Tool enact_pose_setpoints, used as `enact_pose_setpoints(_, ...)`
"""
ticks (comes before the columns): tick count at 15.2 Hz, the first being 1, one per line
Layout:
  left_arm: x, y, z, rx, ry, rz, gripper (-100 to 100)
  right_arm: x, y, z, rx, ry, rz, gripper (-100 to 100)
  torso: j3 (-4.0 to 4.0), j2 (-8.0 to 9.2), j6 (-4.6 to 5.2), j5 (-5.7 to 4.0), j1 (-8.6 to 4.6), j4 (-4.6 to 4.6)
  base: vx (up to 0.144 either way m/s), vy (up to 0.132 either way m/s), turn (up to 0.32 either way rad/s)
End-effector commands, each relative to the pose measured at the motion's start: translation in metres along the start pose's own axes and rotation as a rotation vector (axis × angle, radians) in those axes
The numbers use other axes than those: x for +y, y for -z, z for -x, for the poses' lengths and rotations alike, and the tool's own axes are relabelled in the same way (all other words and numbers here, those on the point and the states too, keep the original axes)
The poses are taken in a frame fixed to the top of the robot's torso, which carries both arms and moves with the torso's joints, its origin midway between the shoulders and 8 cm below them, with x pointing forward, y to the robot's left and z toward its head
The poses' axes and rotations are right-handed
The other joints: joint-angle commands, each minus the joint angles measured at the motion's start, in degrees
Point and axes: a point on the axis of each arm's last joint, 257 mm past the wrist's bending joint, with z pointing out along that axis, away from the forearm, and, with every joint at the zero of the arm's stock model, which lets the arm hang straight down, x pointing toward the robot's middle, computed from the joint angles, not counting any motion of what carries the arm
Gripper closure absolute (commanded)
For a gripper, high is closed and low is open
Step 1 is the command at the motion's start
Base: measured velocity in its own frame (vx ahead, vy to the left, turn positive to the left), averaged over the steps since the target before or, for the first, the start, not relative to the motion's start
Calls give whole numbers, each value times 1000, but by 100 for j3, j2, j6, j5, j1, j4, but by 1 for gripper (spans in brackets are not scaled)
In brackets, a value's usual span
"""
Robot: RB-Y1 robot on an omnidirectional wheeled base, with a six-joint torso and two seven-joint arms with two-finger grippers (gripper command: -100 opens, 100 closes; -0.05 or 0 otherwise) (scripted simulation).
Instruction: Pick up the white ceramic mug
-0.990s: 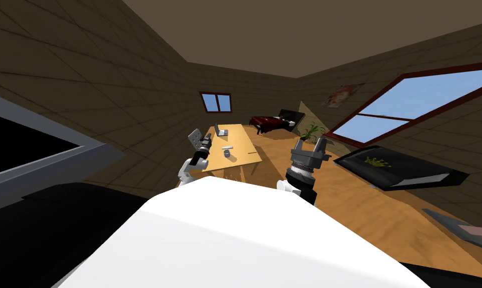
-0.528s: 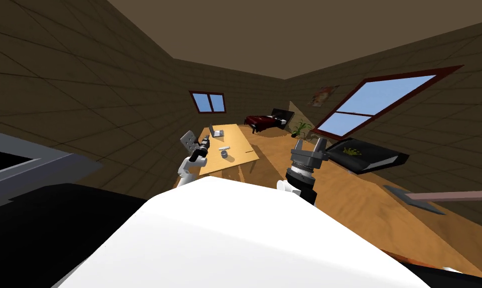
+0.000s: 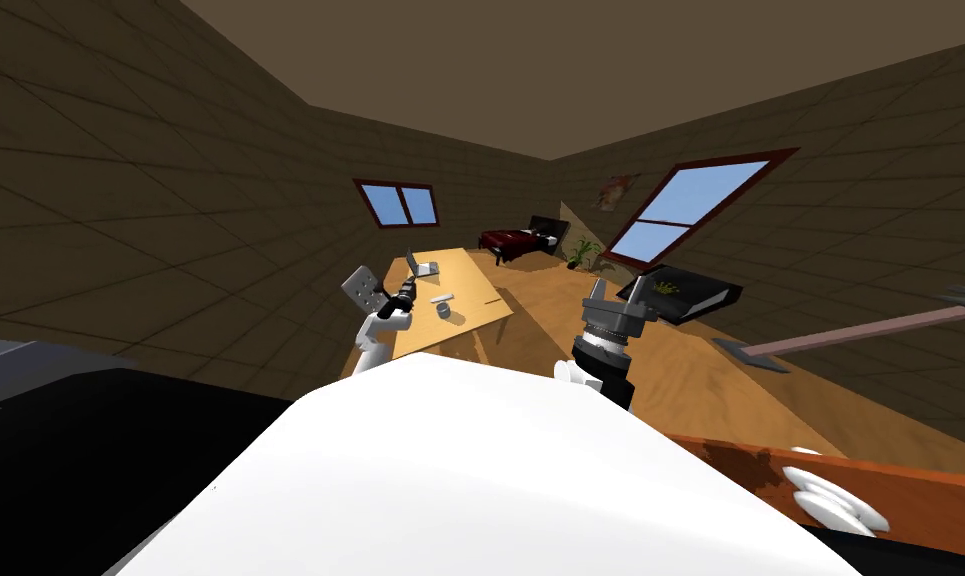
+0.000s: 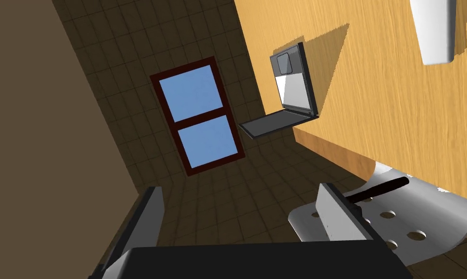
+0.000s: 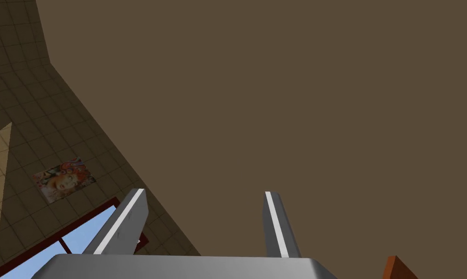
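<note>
The mug (image 3: pixel 444 312) is a small pale grey cylinder standing on the near half of a long wooden table (image 3: pixel 475 290) ahead of me. My left gripper (image 3: pixel 407 291) is raised by the table's left edge, short of the mug, and is open and empty (image 4: pixel 242 218). It looks past the table (image 4: pixel 397 106) toward an open laptop (image 4: pixel 290 92). My right gripper (image 3: pixel 618 296) is held up to the right of the table, well clear of the mug. Its fingers (image 5: pixel 205 218) are open and point at the ceiling.
A grey chair with holes in its back (image 3: pixel 362 290) stands at the table's left side, close to my left gripper (image 4: pixel 401 218). A flat white object (image 3: pixel 441 298) and the laptop (image 3: pixel 420 266) lie beyond the mug. A black slab (image 3: pixel 682 290) and an orange-brown top (image 3: pixel 870 480) are to the right.
The whole head view has swung: the room slid left as I turned right, and an orange-brown top with white pieces came in at the lower right. My right arm kept its pose; the left moved down a little.
</note>
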Motion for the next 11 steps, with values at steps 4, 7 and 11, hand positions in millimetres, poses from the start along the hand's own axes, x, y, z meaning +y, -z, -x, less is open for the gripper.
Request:
enact_pose_setpoints(4,32,-8,15,-19,21,119,-100,0,0,0,0,0,0,0,0,0,-1,1,6,0,-22,43,-184)
enact_pose_setpoints(7,54,-12,24,-33,41,194,-100,0,0,0,0,0,0,0,-1,-2,-1,0,0,0,-20,30,-164)
enact_pose_setpoints(11,79,-12,33,-45,63,284,-100,0,0,0,0,0,0,0,-1,-1,-2,1,8,0,-22,45,-198)
